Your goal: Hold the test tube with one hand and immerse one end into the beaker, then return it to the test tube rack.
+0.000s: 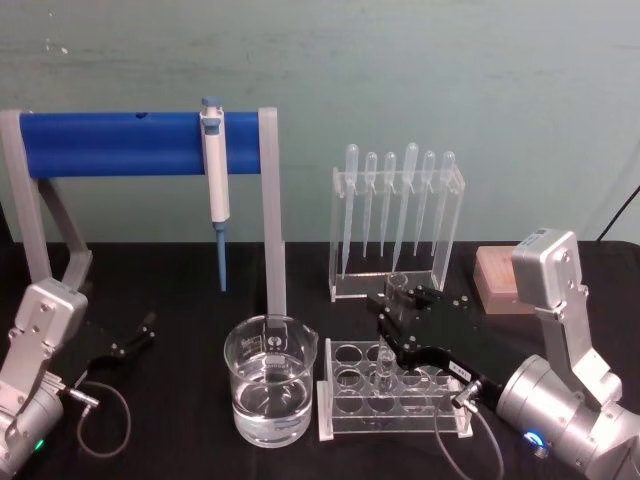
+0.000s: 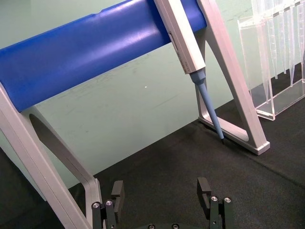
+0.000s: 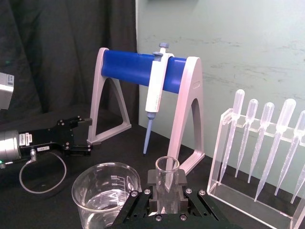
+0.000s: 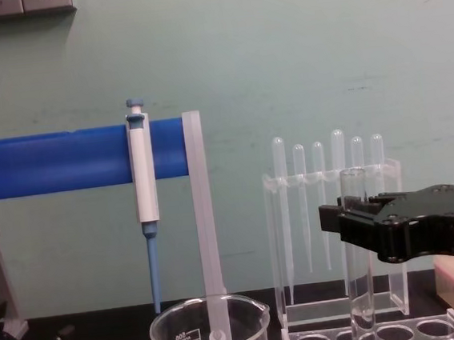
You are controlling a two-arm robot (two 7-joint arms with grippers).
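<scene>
Chest view: the right tool (image 4: pixel 351 224) grips the tube (image 4: pixel 360 286) upright above the rack (image 4: pixel 372 337); the left tool (image 2: pixel 162 195) rests released.

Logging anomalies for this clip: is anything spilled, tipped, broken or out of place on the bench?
Nothing stands out. The beaker stands upright with its liquid inside, and the right end effector holds the test tube upright over the clear rack. The left end effector rests open.

Clear glass beaker (image 1: pixel 271 388), matt black table (image 1: pixel 180 440)
</scene>
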